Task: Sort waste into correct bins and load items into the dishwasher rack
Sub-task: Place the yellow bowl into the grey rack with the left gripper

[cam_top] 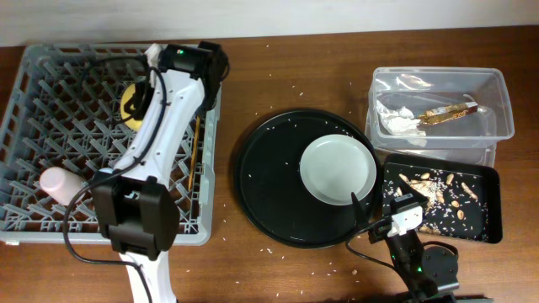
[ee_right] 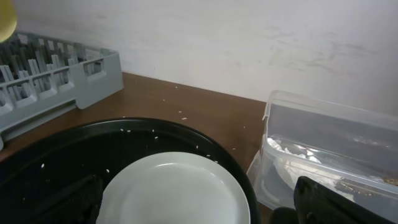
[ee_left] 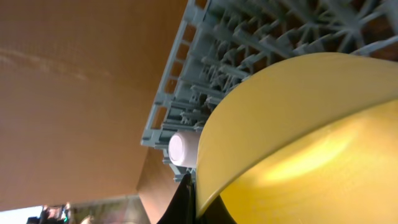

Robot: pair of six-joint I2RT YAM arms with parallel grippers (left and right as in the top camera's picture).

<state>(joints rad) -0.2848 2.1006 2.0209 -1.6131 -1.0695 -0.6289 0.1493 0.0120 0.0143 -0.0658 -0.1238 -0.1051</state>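
My left gripper [cam_top: 140, 98] is shut on the rim of the yellow bowl [cam_top: 129, 103] over the back of the grey dishwasher rack [cam_top: 50, 93]. The left wrist view shows both fingers [ee_left: 193, 199] pinching the bowl's rim [ee_left: 298, 137]. A pink cup [cam_top: 57, 185] lies in the rack's front left. Thin chopsticks [cam_top: 195, 147] lie along the rack's right side. The grey-green plate [cam_top: 338, 168] sits on the round black tray. My right gripper [cam_top: 381, 210] is open just in front of the plate [ee_right: 177, 190]. The tissue [cam_top: 396, 122] and the gold wrapper [cam_top: 446, 111] lie in the clear tub [cam_top: 501, 126]. The blue cup is out of view.
The large round black tray [cam_top: 269, 177] lies at mid-table. The shallow black tray with food scraps [cam_top: 490, 202] sits front right, below the tub. Crumbs are scattered on the wooden table. The left arm stretches across the rack's right half.
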